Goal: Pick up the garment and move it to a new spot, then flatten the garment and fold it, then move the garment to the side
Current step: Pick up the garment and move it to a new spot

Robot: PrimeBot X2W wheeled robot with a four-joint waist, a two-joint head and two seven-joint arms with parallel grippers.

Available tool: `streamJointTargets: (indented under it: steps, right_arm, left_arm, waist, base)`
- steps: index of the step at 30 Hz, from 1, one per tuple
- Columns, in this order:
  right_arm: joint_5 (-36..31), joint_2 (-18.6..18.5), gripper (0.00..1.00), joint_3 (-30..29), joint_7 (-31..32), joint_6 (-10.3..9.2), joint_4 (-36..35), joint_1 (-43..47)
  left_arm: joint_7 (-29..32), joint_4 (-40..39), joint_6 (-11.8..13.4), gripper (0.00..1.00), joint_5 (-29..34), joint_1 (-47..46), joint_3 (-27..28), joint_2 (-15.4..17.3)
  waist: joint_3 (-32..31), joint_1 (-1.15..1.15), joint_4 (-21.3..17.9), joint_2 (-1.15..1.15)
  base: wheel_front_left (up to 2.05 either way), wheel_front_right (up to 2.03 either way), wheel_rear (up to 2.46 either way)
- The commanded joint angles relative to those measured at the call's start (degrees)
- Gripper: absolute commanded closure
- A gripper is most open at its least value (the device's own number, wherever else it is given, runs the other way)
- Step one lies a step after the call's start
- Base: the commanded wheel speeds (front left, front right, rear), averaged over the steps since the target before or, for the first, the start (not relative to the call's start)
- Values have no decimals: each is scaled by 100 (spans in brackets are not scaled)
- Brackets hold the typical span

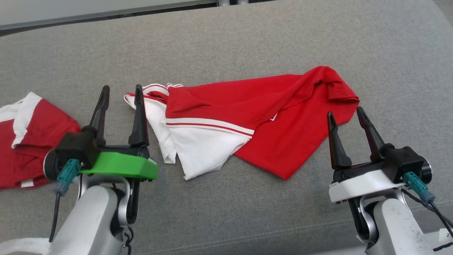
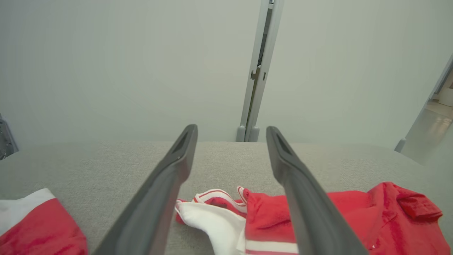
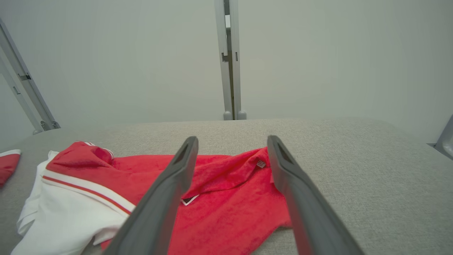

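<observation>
The red and white garment [image 1: 262,117] lies in a loose, twisted heap across the middle of the grey padded surface [image 1: 226,39]. Its white part with red stripes is bunched toward the robot's left and its red body is creased and doubled over toward the right. Both tools are released and hold nothing. The left gripper [image 1: 121,86] hovers with its 2 fingers spread just beside the white striped end, and the right gripper [image 1: 344,111] hovers with its 2 fingers spread at the red end, close to the cloth's lower right edge. Neither one seems to touch the fabric. A second red and white garment [image 1: 32,141] sits apart at the far left edge. Judging by how things lie, the shirt is neither flat nor folded, so flattening, folding and moving it to the side all remain. Whether this is already its new spot cannot be told. The 2 grippers look placed to take an end each.
</observation>
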Motion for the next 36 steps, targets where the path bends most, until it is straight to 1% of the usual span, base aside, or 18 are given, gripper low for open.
streamJointTargets:
  steps: [1, 7, 14, 15, 16, 21, 27, 36]
  right_arm:
    - [-23, -18, 0, -6, -30, 0, 40, 104]
    - [-40, -18, 0, 16, -30, -1, 177, 220]
    - [-39, -18, 0, -26, -30, -1, 280, 392]
    - [-38, -18, 0, -40, -30, 0, 313, 459]
    - [-38, -18, 0, -40, -30, 0, 313, 459]
    - [-47, -19, 0, -72, -30, 0, 408, 614]
    - [-72, -19, 0, -107, -30, -1, 457, 819]
    - [-76, -18, 0, -132, -30, 0, 339, 1043]
  left_arm:
    - [-17, -60, 30, 0, 69, 189, 104, 61]
    - [-17, -217, 19, 0, 274, 887, 514, 138]
    - [-17, -339, -108, 0, 559, 1491, 791, 135]
    - [-17, -363, -193, 0, 611, 1675, 871, 95]
    - [-17, -363, -193, 0, 611, 1675, 871, 95]
    - [-17, -317, -355, 0, 893, 2049, 1049, 102]
    - [-17, -366, -435, 0, 1132, 2411, 1168, -15]
    - [-18, -402, -516, 0, 1268, 2693, 1391, -190]
  waist:
    - [-198, 0, 151, 0]
    - [-459, 0, 194, 0]
    - [-685, 0, 250, 0]
    - [-766, 0, 268, 0]
    - [-766, 0, 268, 0]
    - [-992, 0, 271, 0]
    - [-1217, 0, 237, 0]
    - [-1308, 0, 182, 0]
  base:
    - [0, 0, 0]
    - [0, 0, 0]
    - [0, 0, 0]
    - [0, 0, 0]
    - [0, 0, 0]
    - [0, 0, 0]
    - [0, 0, 0]
    - [0, 0, 0]
